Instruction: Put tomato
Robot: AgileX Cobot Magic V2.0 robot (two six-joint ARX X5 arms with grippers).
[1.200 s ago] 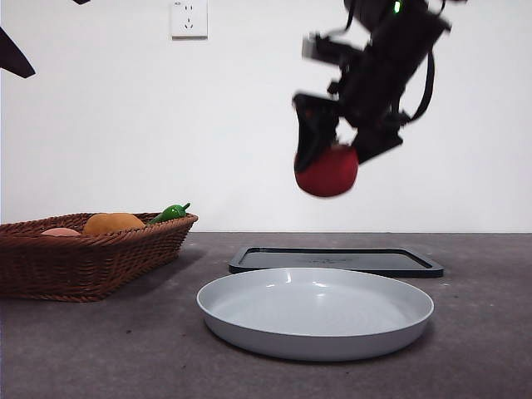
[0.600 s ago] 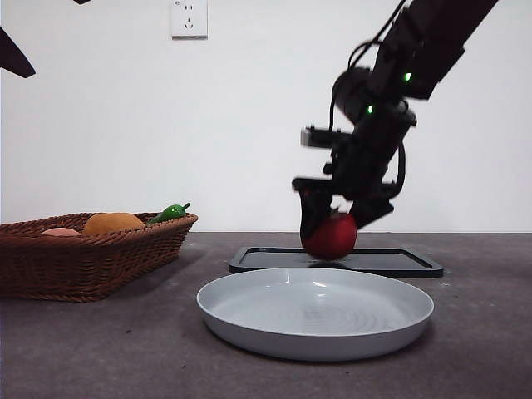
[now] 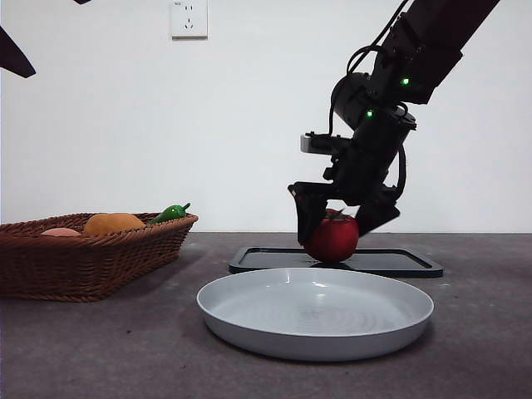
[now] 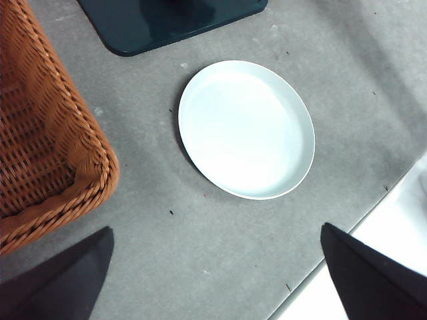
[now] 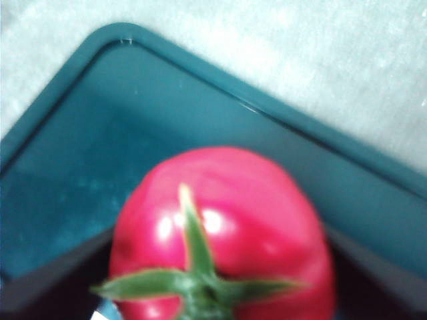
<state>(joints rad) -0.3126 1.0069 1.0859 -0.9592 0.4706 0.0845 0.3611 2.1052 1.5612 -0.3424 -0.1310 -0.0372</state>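
The glossy red tomato (image 3: 332, 238) with a green stem cap rests on the flat dark tray (image 3: 399, 261) behind the plate. It fills the right wrist view (image 5: 227, 227), stem toward the camera, with the tray's rim (image 5: 220, 83) beyond it. My right gripper (image 3: 339, 218) is low over the tray, its jaws spread open on either side of the tomato, apart from it. My left gripper (image 4: 217, 230) is open and empty, high above the table, and shows only as a black tip (image 3: 12, 54) in the front view.
A pale grey plate (image 3: 316, 337) lies in front of the tray, also seen in the left wrist view (image 4: 200, 107). A wicker basket (image 3: 83, 258) at the left holds an orange fruit (image 3: 112, 222) and a green pepper (image 3: 170, 212). The table's edge (image 4: 360, 220) is near.
My right gripper came down with the tomato from high above the plate to the dark tray, set it there and spread its jaws. The left arm has not moved.
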